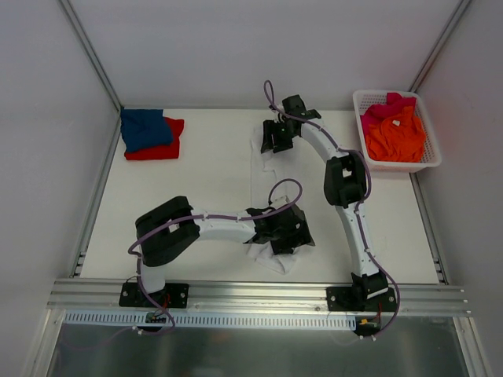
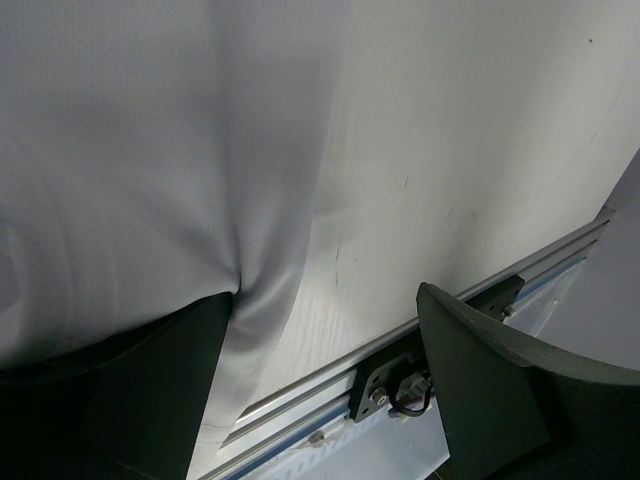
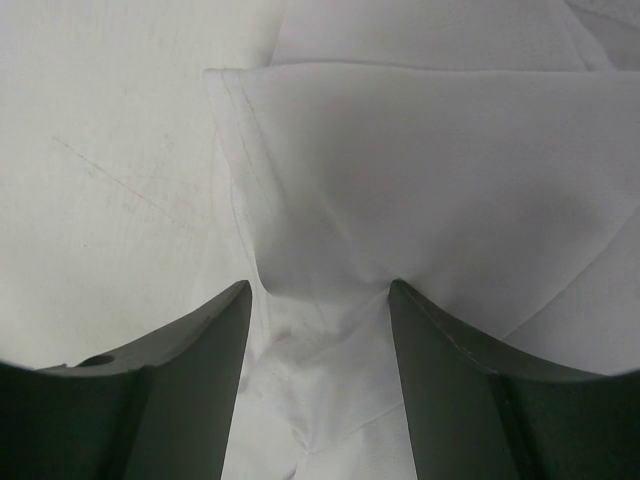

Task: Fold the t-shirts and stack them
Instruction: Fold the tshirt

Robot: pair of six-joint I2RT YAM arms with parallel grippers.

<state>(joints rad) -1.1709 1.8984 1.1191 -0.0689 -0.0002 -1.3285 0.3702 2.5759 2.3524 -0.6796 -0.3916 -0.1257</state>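
Bench (image 1: 196, 188): white shirt (image 1: 263, 174) lying lengthwise at centre. Basket (image 1: 431, 151), far right: orange shirt (image 1: 397, 137), pink shirt (image 1: 376, 111). Far left: blue shirt (image 1: 145, 128) atop red shirt (image 1: 167, 149). Left fingers (image 2: 480, 380): spread, one tip pressing on white cloth. Right fingers (image 3: 190, 370): spread astride a fold.

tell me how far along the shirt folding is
Done: the blue t-shirt lies folded on the red t-shirt at the far left corner. In hand: the white t-shirt lies mid-table, with the left fingers and right fingers open at its near and far ends. Left: the orange t-shirt and pink t-shirt are crumpled in the basket.
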